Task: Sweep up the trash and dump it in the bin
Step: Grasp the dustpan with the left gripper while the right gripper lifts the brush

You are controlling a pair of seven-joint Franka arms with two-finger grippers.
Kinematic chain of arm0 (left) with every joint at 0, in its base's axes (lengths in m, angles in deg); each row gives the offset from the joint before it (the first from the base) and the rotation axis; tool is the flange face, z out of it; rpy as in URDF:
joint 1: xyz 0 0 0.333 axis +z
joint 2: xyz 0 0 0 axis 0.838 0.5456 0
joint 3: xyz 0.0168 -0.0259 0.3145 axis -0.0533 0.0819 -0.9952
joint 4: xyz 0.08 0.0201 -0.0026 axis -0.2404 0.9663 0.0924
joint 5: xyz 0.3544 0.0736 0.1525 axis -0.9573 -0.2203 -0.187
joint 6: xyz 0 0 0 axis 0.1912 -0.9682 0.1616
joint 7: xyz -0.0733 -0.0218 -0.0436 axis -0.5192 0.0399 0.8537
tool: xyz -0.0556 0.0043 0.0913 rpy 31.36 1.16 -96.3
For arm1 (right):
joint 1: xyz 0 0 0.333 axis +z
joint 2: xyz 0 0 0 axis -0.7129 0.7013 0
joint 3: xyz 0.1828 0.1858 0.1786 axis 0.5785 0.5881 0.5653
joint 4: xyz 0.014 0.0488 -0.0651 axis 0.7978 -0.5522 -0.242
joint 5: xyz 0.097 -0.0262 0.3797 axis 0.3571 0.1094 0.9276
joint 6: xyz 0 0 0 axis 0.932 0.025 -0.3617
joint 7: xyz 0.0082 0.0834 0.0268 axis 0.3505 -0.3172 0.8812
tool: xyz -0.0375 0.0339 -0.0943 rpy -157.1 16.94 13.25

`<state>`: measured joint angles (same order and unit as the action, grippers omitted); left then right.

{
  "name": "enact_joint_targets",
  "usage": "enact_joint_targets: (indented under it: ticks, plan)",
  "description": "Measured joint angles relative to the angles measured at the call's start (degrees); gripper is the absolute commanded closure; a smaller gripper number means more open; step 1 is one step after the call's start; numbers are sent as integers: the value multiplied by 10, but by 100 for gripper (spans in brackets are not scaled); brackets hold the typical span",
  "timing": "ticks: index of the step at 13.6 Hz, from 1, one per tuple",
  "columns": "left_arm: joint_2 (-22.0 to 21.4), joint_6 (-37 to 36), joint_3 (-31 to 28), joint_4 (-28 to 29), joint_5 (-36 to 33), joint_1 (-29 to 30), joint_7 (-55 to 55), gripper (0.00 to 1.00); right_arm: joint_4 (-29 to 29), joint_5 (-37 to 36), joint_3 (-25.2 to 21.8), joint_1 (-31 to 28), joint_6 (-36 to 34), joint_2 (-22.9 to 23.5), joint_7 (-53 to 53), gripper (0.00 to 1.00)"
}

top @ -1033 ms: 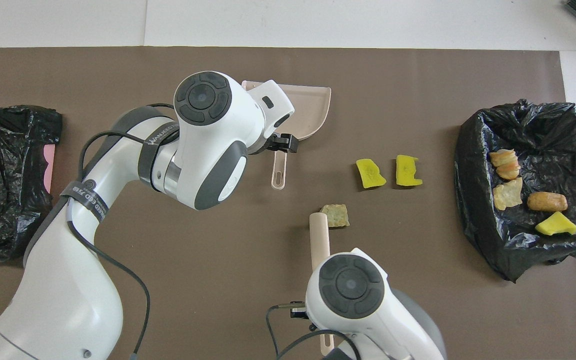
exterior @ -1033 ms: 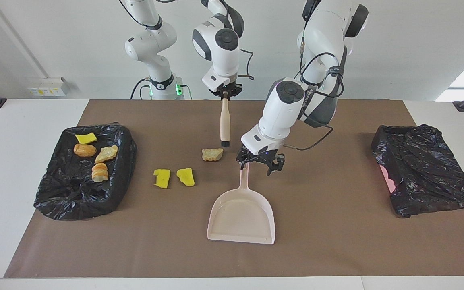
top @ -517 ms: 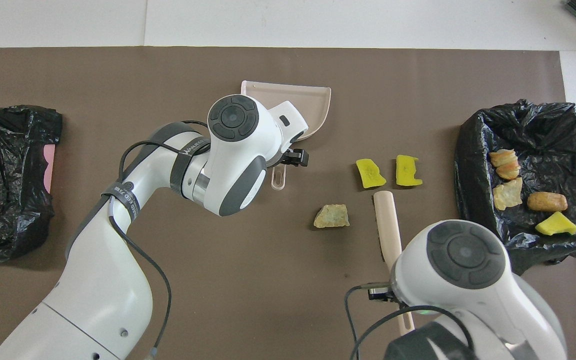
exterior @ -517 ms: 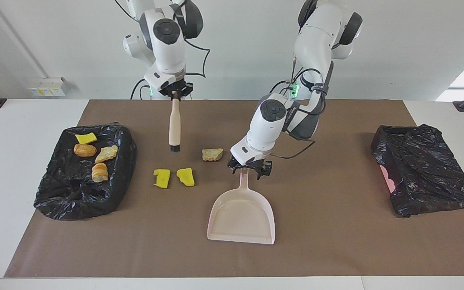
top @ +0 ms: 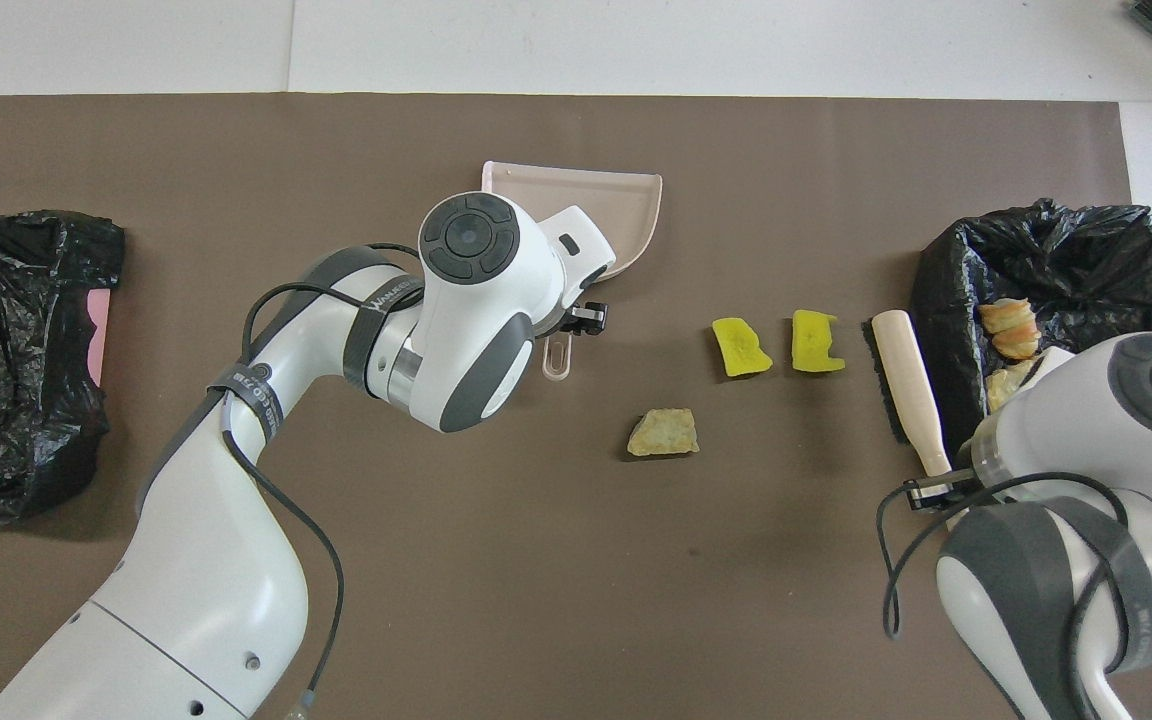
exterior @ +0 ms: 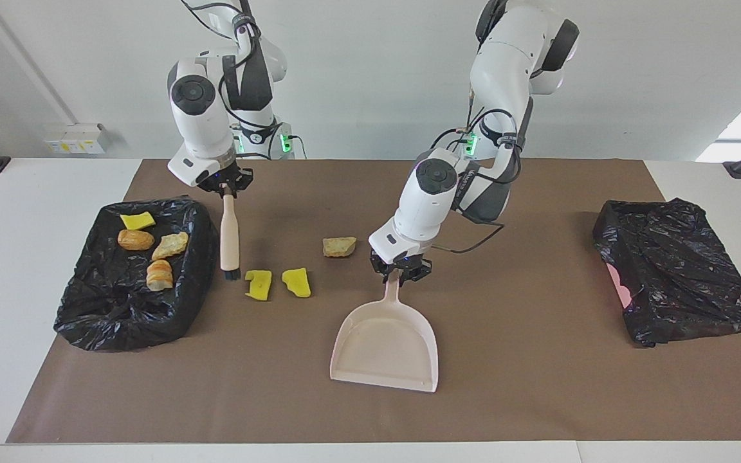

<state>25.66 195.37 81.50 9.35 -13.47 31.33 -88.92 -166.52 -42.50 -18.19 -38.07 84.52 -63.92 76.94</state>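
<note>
We see the left tool (exterior: 400, 275) down at the middle of the surface (exterior: 538, 386), its fingers drawn in around the handle of the pale pink dustpan (exterior: 386, 350), which lies flat with its open mouth toward the edge away from the robots. The right tool (exterior: 225, 186) is clamped on a wooden-handled brush (exterior: 229, 241) that it holds roughly level, bristles down, just beside the black-lined bin (exterior: 132, 321) at the right arm's end of the surface. The trash is in two groups — three scraps loose on the brown mat and four in that bin. On the mat, two yellow chunks (exterior: 258, 283) (exterior: 296, 282) lie side by side near the brush's bristles, and a tan lump (exterior: 339, 246) sits nearer the robots, between them and the dustpan handle. In the bin we make out a yellow piece (exterior: 137, 220) and three bread-like lumps (exterior: 136, 240) (exterior: 170, 245) (exterior: 159, 275). A second black bag (exterior: 679, 273) rests at the left arm's end — something pink shows at its side.
</note>
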Motion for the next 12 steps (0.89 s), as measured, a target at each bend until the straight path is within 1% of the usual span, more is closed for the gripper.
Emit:
enact_joint_targets:
  ticks: [2,6,8,10,12]
  plan:
    - [-11,-10,-6,-1,-2,9,59,100,-2,-2,0,-6,36,31,0,100]
    - [-68,-109,-9,-2,-2,68,245,100,-2,-18,0,-9,92,79,0,100]
    - [-89,-160,-10,-1,-2,86,309,100,-3,-21,0,-11,94,85,0,100]
    - [-101,-206,-10,3,-2,94,394,100,-6,-21,1,-11,94,85,0,100]
    - [-113,-224,-10,20,-3,101,490,100,-9,-21,5,-10,94,84,-3,100]
